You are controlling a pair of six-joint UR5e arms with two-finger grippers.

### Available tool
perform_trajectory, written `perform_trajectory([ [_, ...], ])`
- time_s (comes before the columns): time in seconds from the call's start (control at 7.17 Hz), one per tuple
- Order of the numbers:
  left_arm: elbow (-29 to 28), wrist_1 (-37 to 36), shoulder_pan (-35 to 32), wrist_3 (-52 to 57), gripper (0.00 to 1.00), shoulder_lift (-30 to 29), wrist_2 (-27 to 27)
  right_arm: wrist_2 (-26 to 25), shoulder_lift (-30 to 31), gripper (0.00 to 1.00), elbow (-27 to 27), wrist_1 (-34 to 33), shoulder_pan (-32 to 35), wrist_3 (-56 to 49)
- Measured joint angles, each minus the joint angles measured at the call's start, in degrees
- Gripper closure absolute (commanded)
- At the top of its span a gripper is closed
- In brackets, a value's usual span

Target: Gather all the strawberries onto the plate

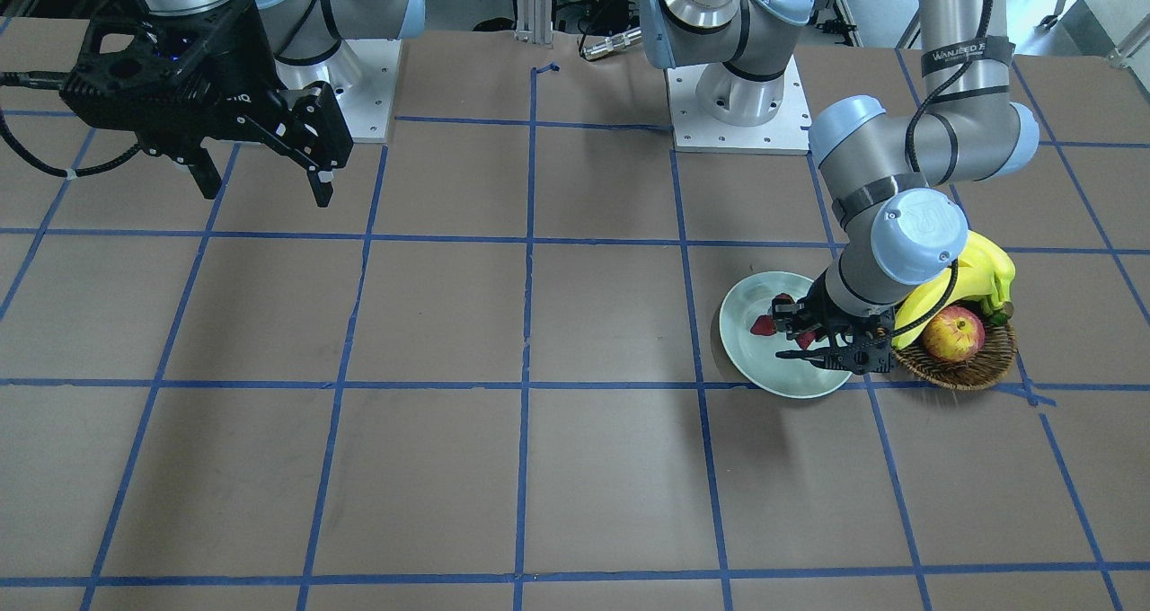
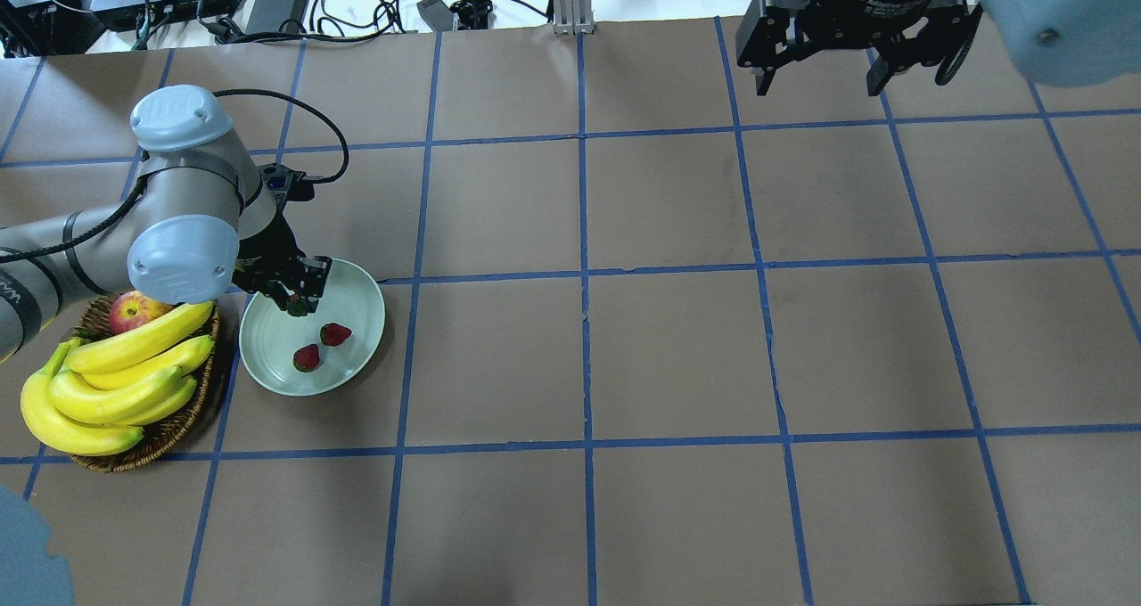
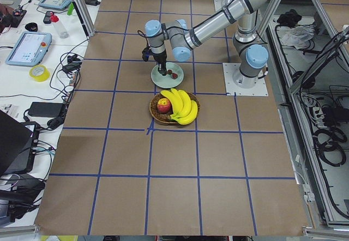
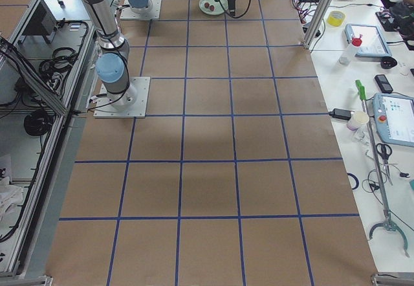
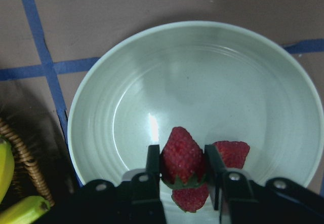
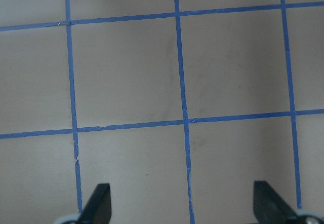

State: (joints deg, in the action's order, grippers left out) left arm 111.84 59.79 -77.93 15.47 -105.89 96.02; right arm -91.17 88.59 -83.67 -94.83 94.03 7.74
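A small red cone-shaped strawberry with a green top [image 5: 181,159] is pinched between the fingers of the left claw [image 2: 299,292], which is held low over the round, pale mint glossy plate [image 5: 212,82]. The berry is gripped across its width, so its long axis is seen running crosswise to the line between the fingers. The plate's bowl lies straight beneath the claw, so only a release is judged to be called for. Two more red strawberries [image 2: 335,333] [image 2: 307,357] are seen lying in the plate, just beside and under the held one. The dropped berry may be expected to land on or against them and roll. The plate is placed near the left edge of the brown, blue-taped counter [image 2: 624,365]. The brown wicker basket [image 2: 178,423] sits just beside it towards that edge, filled with yellow bananas [image 2: 116,383] and a red-yellow apple [image 2: 134,310]. The right claw [image 2: 821,80] is held spread and empty, well apart, towards the counter's right edge
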Motion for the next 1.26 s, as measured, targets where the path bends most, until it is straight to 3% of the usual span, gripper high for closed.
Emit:
perform_trajectory([
  [0.28,-2.21,2.18,-1.17,-0.56,0.10,1.45,-0.01,-0.03,0.03,0.00,0.00,0.00,0.01,0.00],
  [0.56,-10.44,14.44,-4.62,-4.75,0.06,4.43,-0.12,0.02,0.27,0.00,-0.06,0.02,0.01,0.00],
  [0.84,-21.74,28.62,-12.09,-12.00,0.02,8.13,0.20,0.11,0.34,0.00,-0.06,0.22,0.01,-0.05],
  [0.98,-25.38,32.37,-15.90,-15.44,0.01,10.19,0.29,0.38,0.33,0.00,-0.08,0.30,0.03,-0.05],
  [1.26,-28.17,32.84,-20.03,-17.28,0.01,14.29,0.15,0.67,0.33,0.00,-0.66,0.35,0.19,-0.02],
])
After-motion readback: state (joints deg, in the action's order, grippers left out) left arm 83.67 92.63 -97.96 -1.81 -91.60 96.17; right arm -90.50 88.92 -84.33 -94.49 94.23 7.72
